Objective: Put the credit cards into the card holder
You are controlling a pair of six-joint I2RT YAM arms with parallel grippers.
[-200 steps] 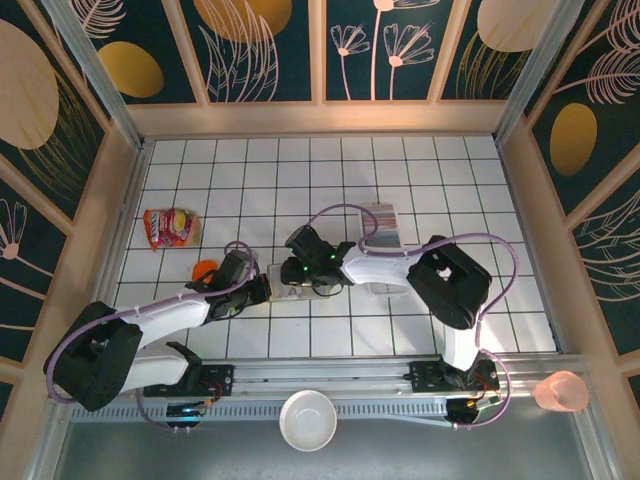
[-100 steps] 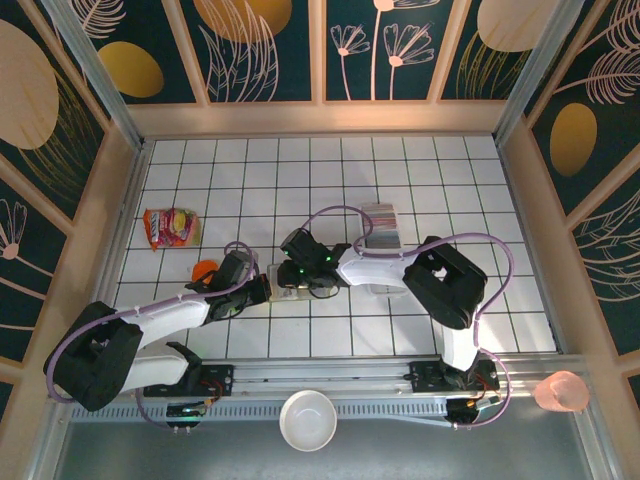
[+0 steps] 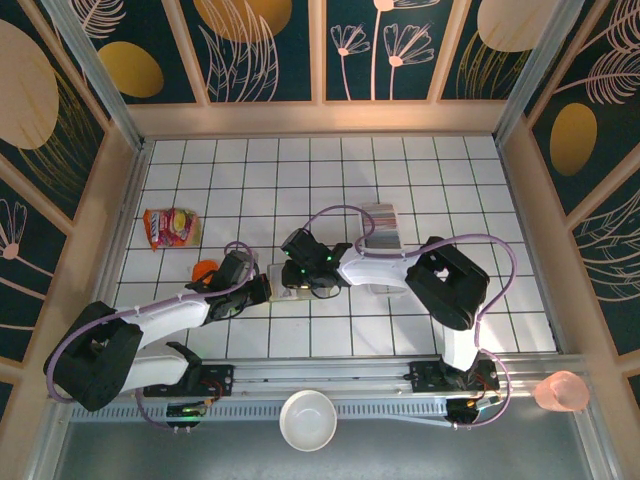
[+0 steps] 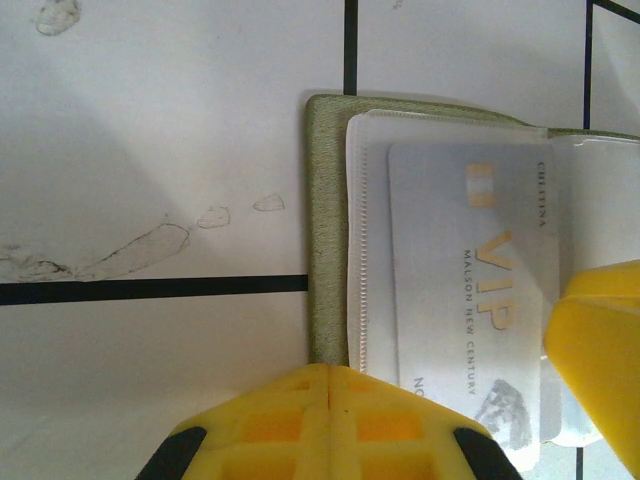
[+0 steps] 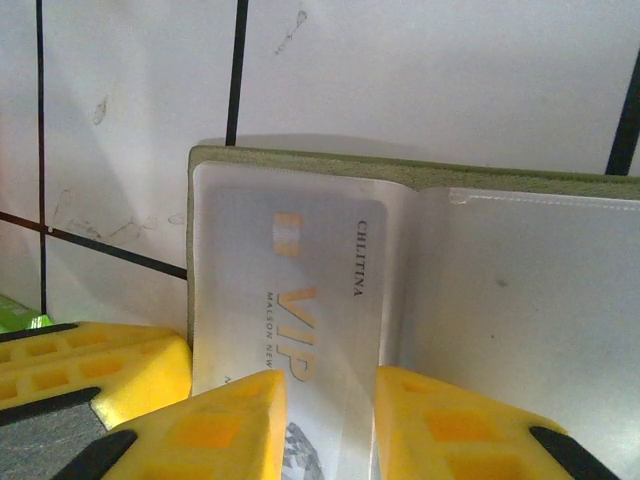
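Note:
The olive-green card holder [image 3: 279, 272] lies open on the tiles, its olive edge [image 4: 325, 200] [image 5: 300, 157] framing a pale clear sleeve. A silver VIP credit card [image 4: 470, 260] [image 5: 290, 270] lies in that sleeve. My left gripper [image 3: 266, 288] [image 4: 330, 378] is shut, its tip pressing on the holder's near edge. My right gripper [image 3: 290, 277] [image 5: 330, 400] hovers over the card with its jaws a little apart, and the card's face shows through the gap. One of its fingers [image 4: 600, 350] shows at the right. More credit cards [image 3: 379, 214] stand in a row at centre right.
A clear tray [image 3: 382, 243] lies by the card row under the right arm. A snack packet [image 3: 170, 227] and an orange object [image 3: 205, 268] sit at the left. A white bowl [image 3: 308, 420] and a pink cup [image 3: 560, 392] stand off the tiles near the arm bases.
The right gripper has shifted slightly left over the holder and its jaws have narrowed. The left gripper has stayed in place.

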